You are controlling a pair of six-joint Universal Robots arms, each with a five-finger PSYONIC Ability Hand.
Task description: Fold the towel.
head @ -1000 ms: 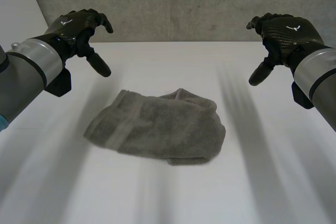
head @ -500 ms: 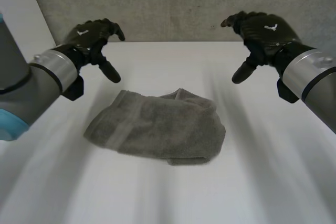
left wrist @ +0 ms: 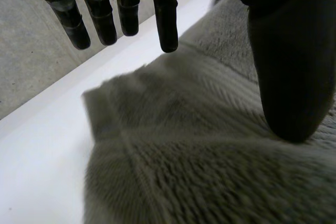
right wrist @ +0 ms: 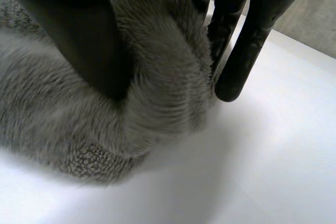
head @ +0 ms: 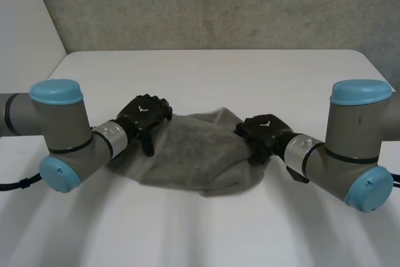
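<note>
Left hand (head: 145,114) is down at the left end of the towel (head: 194,154). Its fingers (left wrist: 165,19) are straight and spread, tips hanging just past the towel's far edge above the bench (head: 206,85). The thumb (left wrist: 289,77) rests on the cloth on the near side. The edge lies between thumb and fingers but nothing is closed on it, so this hand is open, no grip yet. The towel lies crumpled in a loose heap on the bench between the two hands, not laid flat. Right hand (head: 262,130) is at the towel's right end. A raised ridge of cloth sits between its thumb (right wrist: 79,35) and its straight fingers (right wrist: 247,45), both touching it, which reads as a pinch on that end. Step in hand looks like taking hold of both ends, before any fold is made. Next move likely calls for the left fingers to close onto the edge in front of them. Then both hands would lift and pull apart to spread the heap flat.
</note>
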